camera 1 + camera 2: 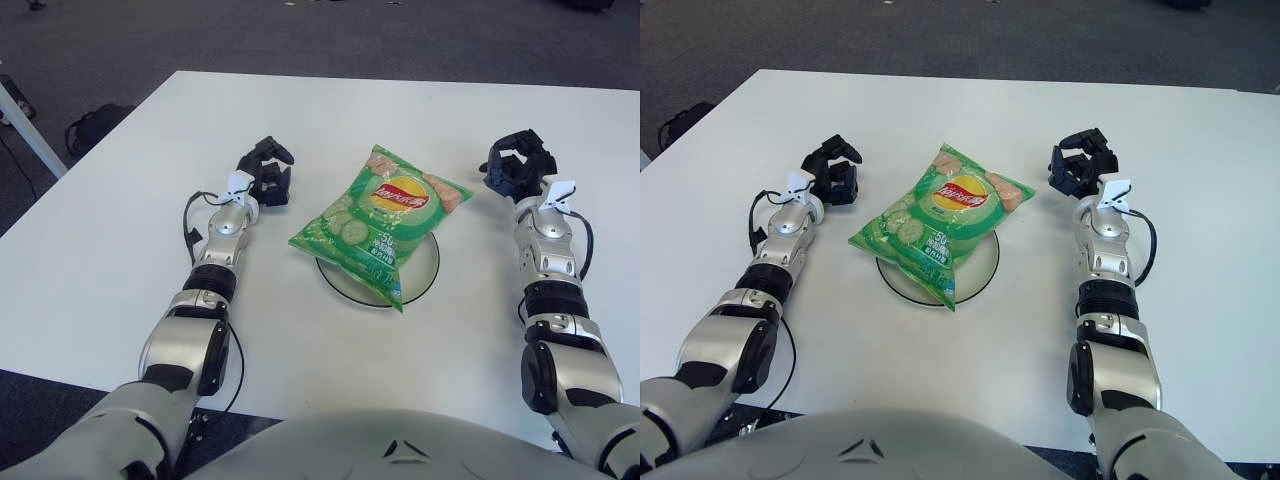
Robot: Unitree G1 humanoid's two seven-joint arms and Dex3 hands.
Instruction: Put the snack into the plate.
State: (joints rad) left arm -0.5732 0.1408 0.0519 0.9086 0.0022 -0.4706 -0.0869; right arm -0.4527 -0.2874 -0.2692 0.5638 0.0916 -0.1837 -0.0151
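Surface (pixel 120 250): white tabletop before the robot, carrying the plate, the snack bag and showing both arms over it.

Plate (pixel 425 268): round, white with a dark rim, at the middle of the surface between the two arms; mostly covered, only its near and right edge showing.

Snack bag (pixel 380 225): green crisp packet with a red and yellow logo and cucumber slices printed on it. It lies flat across the plate, face up, its corners overhanging the rim on the left and far sides. Judgement: the bag is wider than the plate, so overhang is to be expected; it looks supported by the plate and settled.

Left robot hand (pixel 266 170): left of the bag, apart from it, fingers curled loosely inward, holding nothing. Whether it touches the surface cannot be told.

Right robot hand (pixel 518 165): right of the bag, well clear of it, fingers likewise curled in and empty.

Reason for the hand positions: judged as a drawn-back posture, one on each side, leaving the bag free.

Task status: judged complete or nearly so, since the bag sits on the plate and neither hand grips it.
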